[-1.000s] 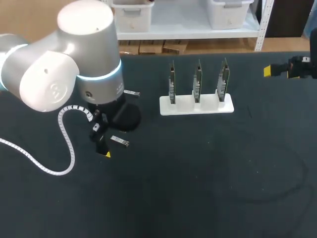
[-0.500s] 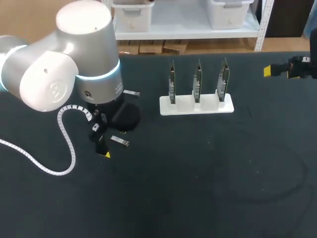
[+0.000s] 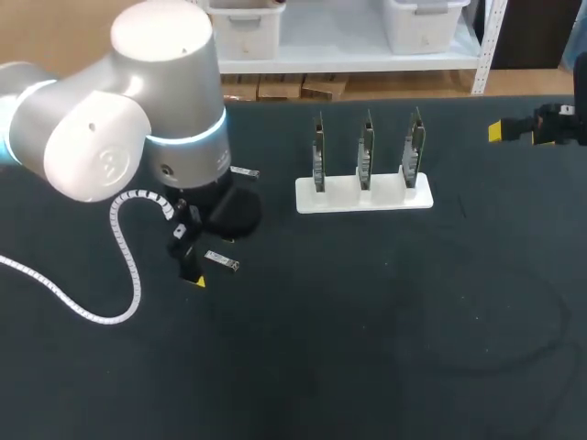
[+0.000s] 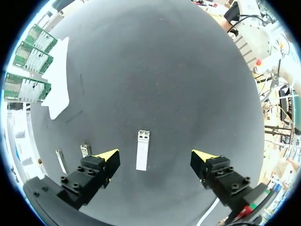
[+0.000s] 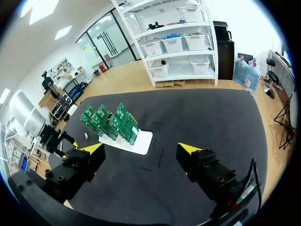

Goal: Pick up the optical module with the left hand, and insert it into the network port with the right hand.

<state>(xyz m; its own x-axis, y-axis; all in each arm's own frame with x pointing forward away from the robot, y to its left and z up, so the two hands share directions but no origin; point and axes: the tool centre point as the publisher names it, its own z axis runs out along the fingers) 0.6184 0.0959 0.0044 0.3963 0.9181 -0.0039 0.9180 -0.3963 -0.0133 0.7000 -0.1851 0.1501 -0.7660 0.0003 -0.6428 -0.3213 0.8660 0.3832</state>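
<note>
"Hovering over what, that left hand (image 4: 155,155)?"

"Over the dark counter (image 4: 178,84), fingers spread wide, gripping nothing. The optical module (image 4: 142,149) lies flat between its yellow tips, nearer one finger and touching neither."

"Anything beside it?"

"Two other small modules (image 4: 85,149), just outside that same finger."

"And farther right?"

"A white stand (image 3: 364,194) holding three upright circuit boards (image 3: 366,151), well to the right of the left hand."

"The right hand (image 5: 141,148)?"

"By the counter's right edge, fingers apart, holding nothing. The stand and boards sit ahead of it, well apart."
</note>
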